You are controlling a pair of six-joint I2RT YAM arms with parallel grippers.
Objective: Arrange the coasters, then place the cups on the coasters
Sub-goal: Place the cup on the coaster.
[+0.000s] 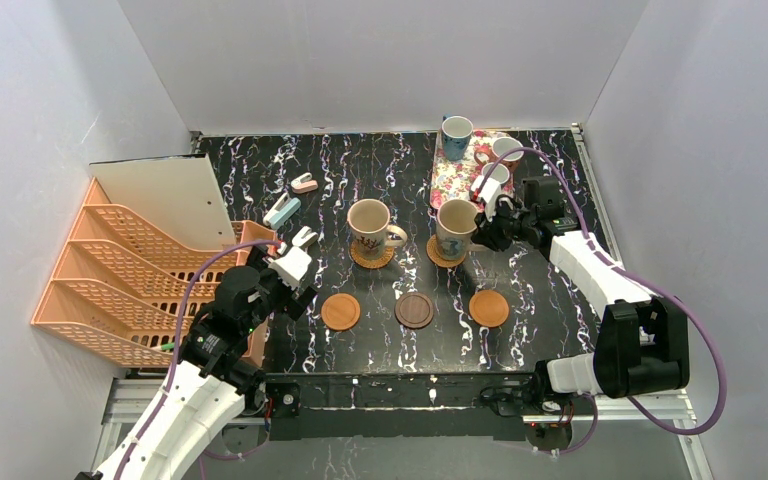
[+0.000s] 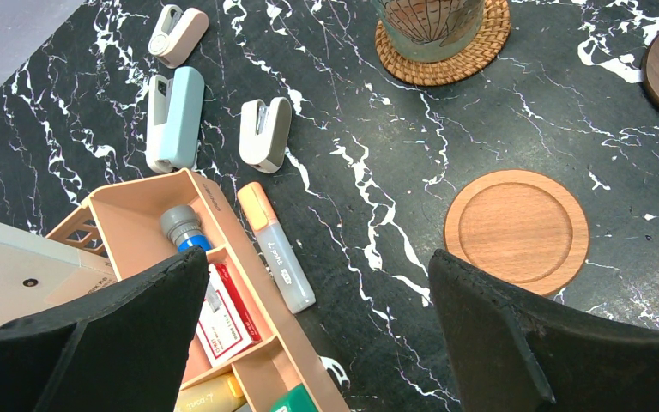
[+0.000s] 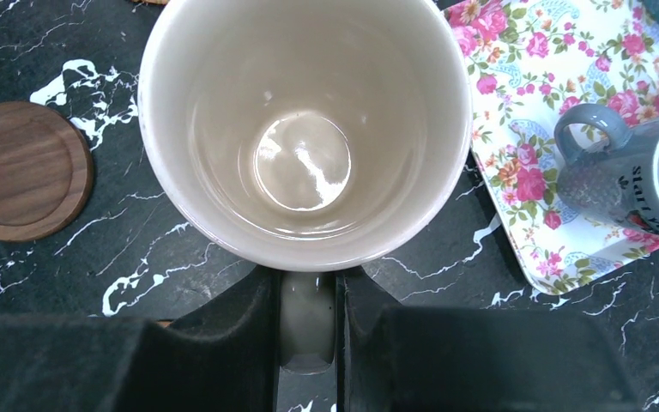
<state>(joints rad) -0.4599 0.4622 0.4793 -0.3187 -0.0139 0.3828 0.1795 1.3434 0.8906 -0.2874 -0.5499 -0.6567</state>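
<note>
Counter (image 1: 360, 165), black marble.
Floral tray (image 1: 450, 185), far right.
Large beige mug (image 3: 305, 129): probably heavy, rigid, glazed, breakable; on woven coaster (image 1: 444, 256) by the tray; handle pinched in right tool (image 3: 307, 292), narrow.
Small cups (image 1: 457, 135): on tray; slippery-walled, best taken by handle.
Smooth wooden coaster (image 2: 516, 227): thin, light, stiff; edge grip only; near left tool (image 2: 317, 343), wide, empty.

White arms (image 1: 590, 262), black joints (image 1: 640, 350), purple cables (image 1: 717, 365), black-padded end effectors (image 2: 317, 275)

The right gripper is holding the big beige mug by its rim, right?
Not quite. The right gripper is holding the big beige mug by its handle, not its rim. The right wrist view shows the handle pinched inside it.
</note>
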